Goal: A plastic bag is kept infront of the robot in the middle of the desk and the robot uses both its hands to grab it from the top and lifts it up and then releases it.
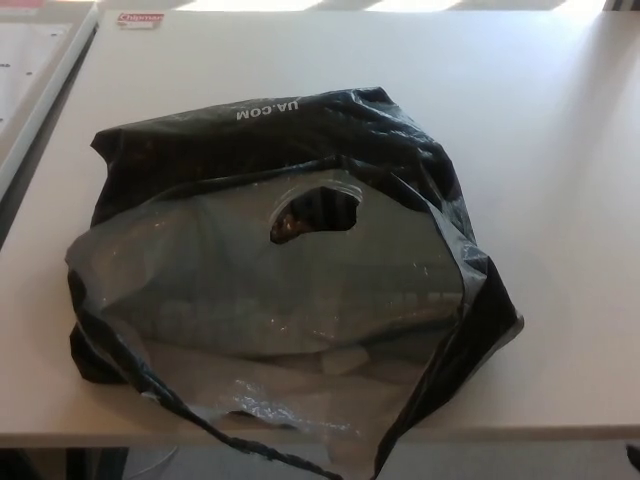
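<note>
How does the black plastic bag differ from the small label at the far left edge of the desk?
The plastic bag is big, black and crumpled, lying mid-desk with its near end hanging over the front edge; the label is tiny, white with red print, and flat. The bag shows a cut-out handle hole; the label shows none. Both rest on the desk.

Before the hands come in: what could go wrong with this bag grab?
1. The plastic bag overhangs the near edge of the desk; a clumsy touch might drag it off.
2. Its handle hole lies flat against the bag, so fingers may pinch only loose film.
3. The film looks slack; contents could shift when lifted.
</note>
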Controlling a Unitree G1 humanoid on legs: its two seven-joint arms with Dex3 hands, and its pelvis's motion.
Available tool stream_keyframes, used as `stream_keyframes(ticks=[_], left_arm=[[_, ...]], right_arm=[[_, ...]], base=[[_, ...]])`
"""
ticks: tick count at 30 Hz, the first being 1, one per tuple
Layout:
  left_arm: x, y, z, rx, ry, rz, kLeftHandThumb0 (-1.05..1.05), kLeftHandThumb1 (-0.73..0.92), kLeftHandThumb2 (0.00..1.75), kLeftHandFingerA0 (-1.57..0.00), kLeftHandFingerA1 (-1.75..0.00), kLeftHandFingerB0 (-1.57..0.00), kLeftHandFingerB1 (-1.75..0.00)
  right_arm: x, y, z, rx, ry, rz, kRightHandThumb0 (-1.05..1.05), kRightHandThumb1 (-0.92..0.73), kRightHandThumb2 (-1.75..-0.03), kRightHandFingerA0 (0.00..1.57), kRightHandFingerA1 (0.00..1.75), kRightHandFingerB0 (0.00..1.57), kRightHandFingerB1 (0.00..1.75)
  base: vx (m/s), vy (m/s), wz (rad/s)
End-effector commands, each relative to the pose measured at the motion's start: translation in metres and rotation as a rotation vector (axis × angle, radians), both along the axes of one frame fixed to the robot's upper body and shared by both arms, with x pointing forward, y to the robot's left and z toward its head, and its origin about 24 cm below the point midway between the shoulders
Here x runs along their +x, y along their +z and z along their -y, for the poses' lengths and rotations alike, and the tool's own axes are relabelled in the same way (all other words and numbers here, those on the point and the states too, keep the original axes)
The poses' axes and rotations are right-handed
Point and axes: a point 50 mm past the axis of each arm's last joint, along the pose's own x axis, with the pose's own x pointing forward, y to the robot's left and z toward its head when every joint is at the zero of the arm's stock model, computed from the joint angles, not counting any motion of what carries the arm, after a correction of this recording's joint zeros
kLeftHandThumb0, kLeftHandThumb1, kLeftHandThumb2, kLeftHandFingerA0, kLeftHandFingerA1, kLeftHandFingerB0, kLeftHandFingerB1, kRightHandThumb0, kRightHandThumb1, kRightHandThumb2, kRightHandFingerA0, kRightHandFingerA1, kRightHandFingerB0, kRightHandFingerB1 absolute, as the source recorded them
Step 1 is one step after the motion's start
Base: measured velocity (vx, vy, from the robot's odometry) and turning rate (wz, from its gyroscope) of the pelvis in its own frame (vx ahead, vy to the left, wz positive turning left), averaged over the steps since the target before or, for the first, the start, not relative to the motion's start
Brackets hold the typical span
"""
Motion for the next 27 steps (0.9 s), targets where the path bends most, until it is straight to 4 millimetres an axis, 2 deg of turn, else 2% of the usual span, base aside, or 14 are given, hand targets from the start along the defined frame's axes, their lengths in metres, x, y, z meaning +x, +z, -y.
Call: stream_keyframes(ticks=[1,4,8,9,10,11,12,13,14,16,17,18,23,27], left_arm=[[0.036,0.051,-0.016,0.057,-0.021,0.262,-0.65,0.58,0.58,-0.47,-0.38,-0.32,-0.32],[0.046,0.044,-0.019,0.11,0.003,0.171,-0.73,0.61,0.59,-0.49,-0.38,-0.3,-0.31],[0.059,0.034,-0.023,0.135,0.022,0.145,-0.7,0.52,0.59,-0.4,-0.39,-0.28,-0.32],[0.062,0.031,-0.025,0.144,0.032,0.13,-0.72,0.5,0.6,-0.4,-0.39,-0.28,-0.32],[0.064,0.029,-0.025,0.147,0.039,0.119,-0.72,0.5,0.6,-0.4,-0.39,-0.28,-0.32],[0.067,0.027,-0.027,0.168,0.043,0.117,-0.68,0.54,0.57,-0.42,-0.37,-0.28,-0.3],[0.069,0.026,-0.027,0.179,0.046,0.109,-0.69,0.53,0.57,-0.41,-0.36,-0.28,-0.3],[0.072,0.024,-0.027,0.19,0.051,0.091,-0.73,0.43,0.78,-0.33,-0.45,-0.21,-0.38],[0.074,0.024,-0.027,0.201,0.052,0.084,-0.73,0.43,0.78,-0.33,-0.45,-0.21,-0.38],[0.082,0.023,-0.027,0.253,0.042,0.084,-0.71,0.43,0.77,-0.33,-0.45,-0.22,-0.39],[0.086,0.022,-0.028,0.256,0.044,0.089,-0.68,0.51,0.56,-0.41,-0.37,-0.28,-0.3],[0.09,0.022,-0.03,0.254,0.041,0.083,-0.69,0.52,0.57,-0.43,-0.36,-0.27,-0.3],[0.116,0.014,-0.043,0.294,0.018,0.038,-0.7,0.52,0.57,-0.43,-0.35,-0.27,-0.31],[0.127,0.007,-0.051,0.345,0.012,0.006,-0.73,0.53,0.58,-0.42,-0.34,-0.27,-0.31]], right_arm=[[0.039,0.058,-0.025,0.027,0.182,0.271,-0.54,-0.48,-0.73,0.28,0.44,0.09,0.36],[0.054,0.066,-0.031,0.004,0.193,0.305,-0.58,-0.48,-0.74,0.3,0.46,0.08,0.36],[0.073,0.064,-0.04,-0.009,0.197,0.299,-0.62,-0.48,-0.79,0.29,0.49,0.06,0.33],[0.078,0.063,-0.041,-0.011,0.196,0.289,-0.57,-0.6,-0.59,0.33,0.4,0.11,0.23],[0.08,0.062,-0.042,-0.008,0.197,0.283,-0.57,-0.6,-0.59,0.33,0.4,0.11,0.23],[0.084,0.061,-0.043,-0.008,0.203,0.277,-0.63,-0.48,-0.81,0.26,0.49,0.03,0.3],[0.088,0.06,-0.043,-0.009,0.204,0.275,-0.64,-0.48,-0.81,0.26,0.5,0.03,0.3],[0.093,0.059,-0.044,-0.012,0.202,0.27,-0.6,-0.59,-0.6,0.3,0.4,0.07,0.2],[0.095,0.058,-0.045,-0.017,0.202,0.265,-0.6,-0.59,-0.6,0.3,0.4,0.07,0.2],[0.103,0.057,-0.046,-0.039,0.204,0.25,-0.66,-0.63,-0.59,0.27,0.39,0.0,0.25],[0.106,0.057,-0.047,-0.047,0.2,0.242,-0.66,-0.63,-0.59,0.27,0.39,0.0,0.24],[0.109,0.057,-0.048,-0.056,0.196,0.238,-0.74,-0.52,-0.85,0.21,0.5,0.0,0.19],[0.123,0.055,-0.05,-0.108,0.199,0.212,-0.71,-0.51,-0.86,0.17,0.49,0.0,0.2],[0.132,0.051,-0.047,-0.124,0.197,0.19,-0.71,-0.51,-0.86,0.17,0.49,0.0,0.21]], base=[[0.0,0.0,0.0],[0.0,0.0,0.0],[0.0,0.0,0.0],[0.0,0.0,0.0],[0.0,0.0,0.0],[0.0,0.0,0.0],[0.0,0.0,0.0],[0.0,0.0,0.0],[0.0,0.0,0.0],[0.0,0.0,0.0],[0.0,0.0,0.0],[0.0,0.0,0.0],[0.0,0.0,0.0],[0.0,0.0,0.0]])
